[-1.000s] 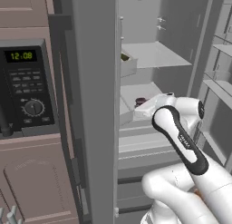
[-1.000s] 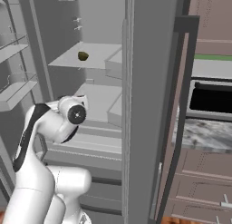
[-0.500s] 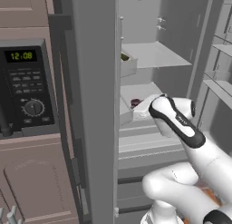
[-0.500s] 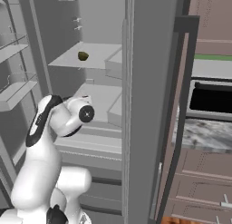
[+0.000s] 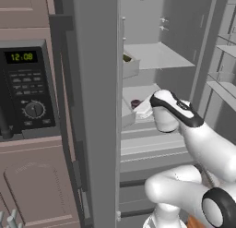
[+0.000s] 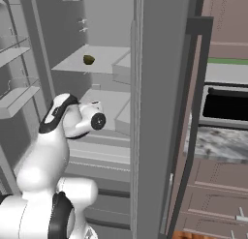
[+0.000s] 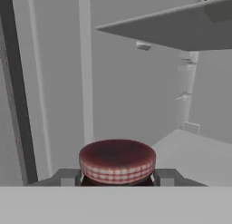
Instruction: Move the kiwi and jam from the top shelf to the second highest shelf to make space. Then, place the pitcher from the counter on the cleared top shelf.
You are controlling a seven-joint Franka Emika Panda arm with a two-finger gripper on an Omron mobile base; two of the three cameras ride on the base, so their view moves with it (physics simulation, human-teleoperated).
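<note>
Jam (image 7: 117, 162) is seen between the fingertips of the gripper (image 7: 117, 177) in hand view, jaws set approx. halfway and closed on the jar just under its red-checked lid. In left base view the jar is held at the second highest shelf (image 5: 138, 91) level, near the shelf's left side; whether its base is touching the panel can't be told. So jam is judged as moved down but not yet released.

Kiwi (image 6: 88, 60) is still on the top shelf (image 6: 97, 64), seen in right base view towards the shelf's front-left, well apart from the hand and one level above it. In hand view the top shelf's underside is seen overhead.

Left to do, as judged: jam let go, kiwi fetched and set on the lower shelf, then pitcher brought from the counter (image 6: 218, 142) to the cleared top shelf. Roughly a third through at best.
</note>
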